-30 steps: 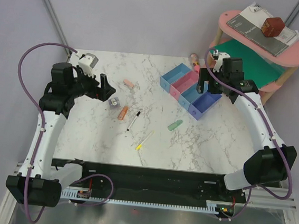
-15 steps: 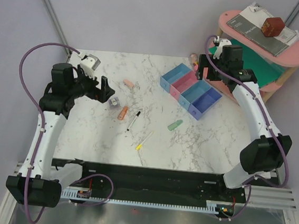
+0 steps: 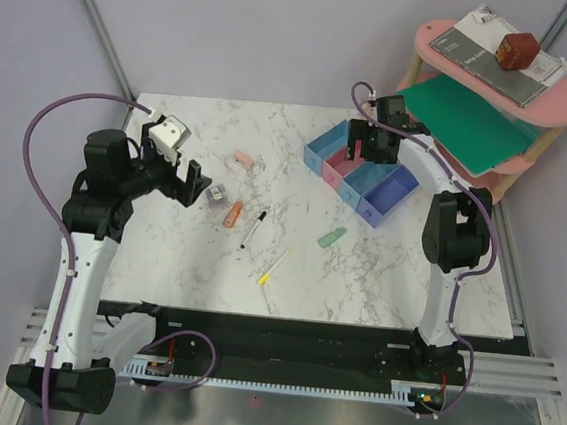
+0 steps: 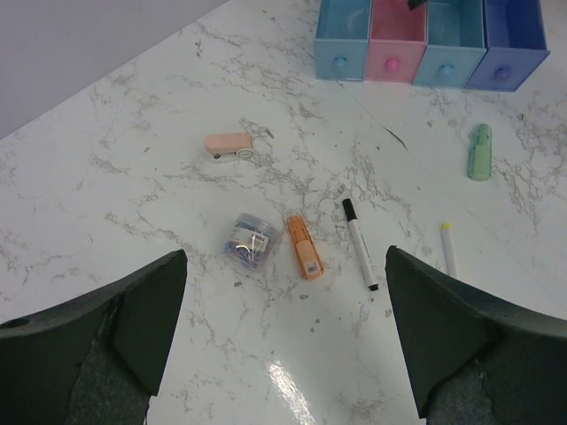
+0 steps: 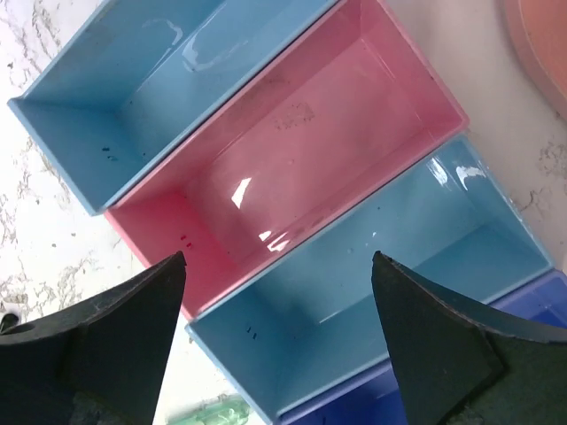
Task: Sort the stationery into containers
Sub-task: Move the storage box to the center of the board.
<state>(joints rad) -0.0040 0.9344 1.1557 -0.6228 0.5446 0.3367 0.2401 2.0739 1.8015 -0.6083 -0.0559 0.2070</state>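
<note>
The joined bins (image 3: 391,191) stand at the back right of the marble table, with light blue (image 5: 168,80), pink (image 5: 301,150), light blue (image 5: 390,257) and periwinkle (image 5: 496,381) compartments, all showing empty. My right gripper (image 3: 358,147) is open and empty above the pink and second light blue bins (image 5: 279,266). My left gripper (image 3: 192,180) is open and empty above the table (image 4: 285,255). Ahead of it lie a pink eraser (image 4: 229,145), a small clear box of paper clips (image 4: 252,241), an orange eraser (image 4: 304,248), a black-white pen (image 4: 359,242), a yellow pencil (image 4: 449,248) and a green eraser (image 4: 479,151).
A pink round shelf (image 3: 566,99) stands behind the table's right corner, carrying books and a red-brown cube (image 3: 517,49), with a green lower board (image 3: 469,115). Grey-violet walls close the back and sides.
My right gripper has swung left from over the periwinkle end of the bins to over the pink bin. My left wrist has turned and shifted slightly.
</note>
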